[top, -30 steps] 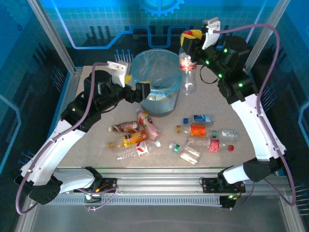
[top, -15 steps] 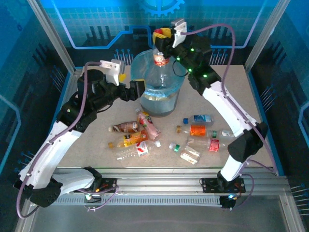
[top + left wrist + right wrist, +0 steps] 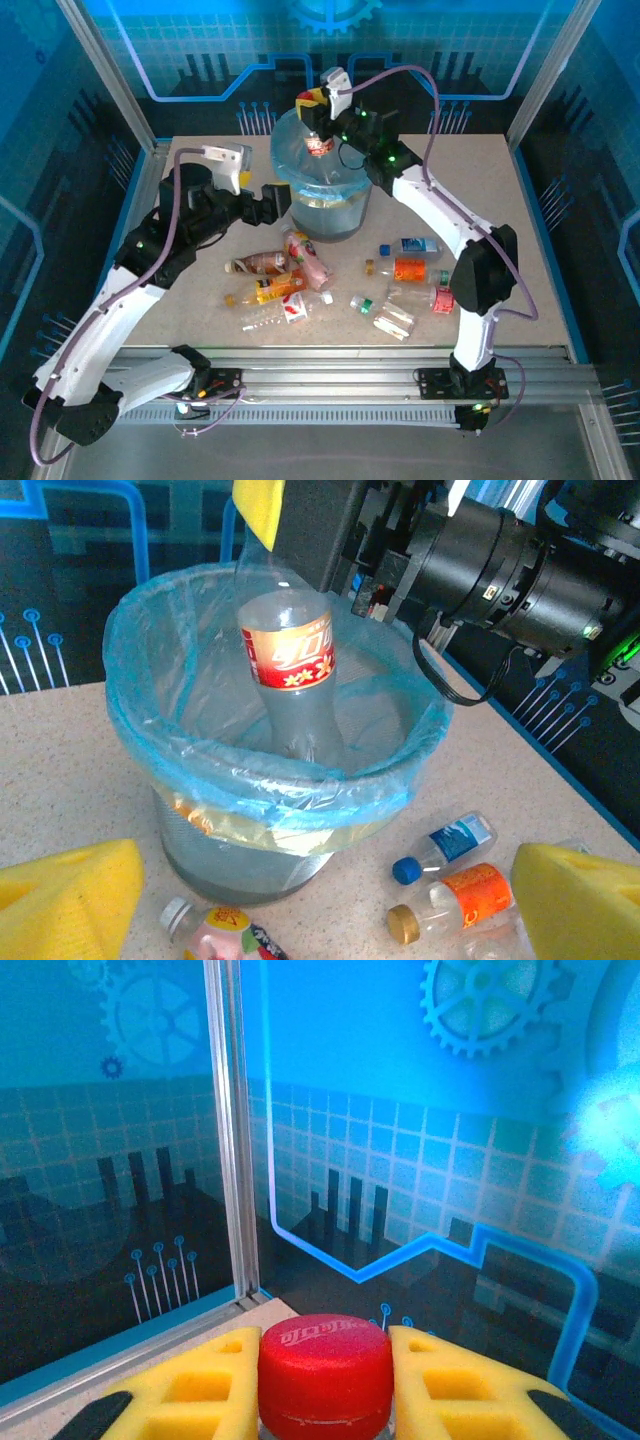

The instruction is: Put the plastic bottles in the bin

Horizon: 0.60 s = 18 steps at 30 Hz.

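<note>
Gripping the bottle by its red cap with the right gripper, upright, lower half inside the bin; left gripper wide open, empty, near the bin. Could catch the bag liner or clip the rim if swung sideways.

The red cap carries raised script too faint to read, and the red label on the clear bottle shows white characters above yellow stars, likewise unreadable.

Cool blue light fills every view, bright and even, shadows faint, soft sheen on the bin.
</note>
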### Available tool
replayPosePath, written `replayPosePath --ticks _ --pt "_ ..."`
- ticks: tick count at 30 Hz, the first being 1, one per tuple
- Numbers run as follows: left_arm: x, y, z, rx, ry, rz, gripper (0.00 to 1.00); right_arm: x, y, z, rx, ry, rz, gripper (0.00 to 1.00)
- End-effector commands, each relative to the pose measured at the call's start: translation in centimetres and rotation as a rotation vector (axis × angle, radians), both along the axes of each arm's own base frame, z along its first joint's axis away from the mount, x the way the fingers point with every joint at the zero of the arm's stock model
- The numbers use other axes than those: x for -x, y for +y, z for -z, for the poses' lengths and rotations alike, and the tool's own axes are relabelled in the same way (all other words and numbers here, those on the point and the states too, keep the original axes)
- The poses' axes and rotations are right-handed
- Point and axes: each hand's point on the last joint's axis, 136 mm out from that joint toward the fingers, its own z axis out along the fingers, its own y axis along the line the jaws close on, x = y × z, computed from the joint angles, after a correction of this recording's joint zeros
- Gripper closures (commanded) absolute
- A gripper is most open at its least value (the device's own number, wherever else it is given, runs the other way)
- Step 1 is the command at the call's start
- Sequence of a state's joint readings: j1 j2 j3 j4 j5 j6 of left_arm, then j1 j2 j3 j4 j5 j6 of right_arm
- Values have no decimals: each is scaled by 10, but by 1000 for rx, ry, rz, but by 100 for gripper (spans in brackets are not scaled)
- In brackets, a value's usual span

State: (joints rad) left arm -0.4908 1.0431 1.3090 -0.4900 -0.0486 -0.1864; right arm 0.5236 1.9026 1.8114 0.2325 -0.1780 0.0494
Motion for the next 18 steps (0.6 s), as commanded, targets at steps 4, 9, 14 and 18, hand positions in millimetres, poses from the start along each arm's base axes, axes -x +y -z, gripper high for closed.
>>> replayPosePath --ticks 4,9,14,18 --pt "-2 8 5 14 3 -38 4 3 10 11 36 4 -37 79" --pt "-4 7 5 20 -6 -41 3 6 8 7 47 3 -34 70" --pt "-4 8 2 27 -15 -43 2 11 5 -2 43 -1 -36 59" --pt "-4 8 2 27 -21 -45 1 17 2 -11 29 -11 -34 58"
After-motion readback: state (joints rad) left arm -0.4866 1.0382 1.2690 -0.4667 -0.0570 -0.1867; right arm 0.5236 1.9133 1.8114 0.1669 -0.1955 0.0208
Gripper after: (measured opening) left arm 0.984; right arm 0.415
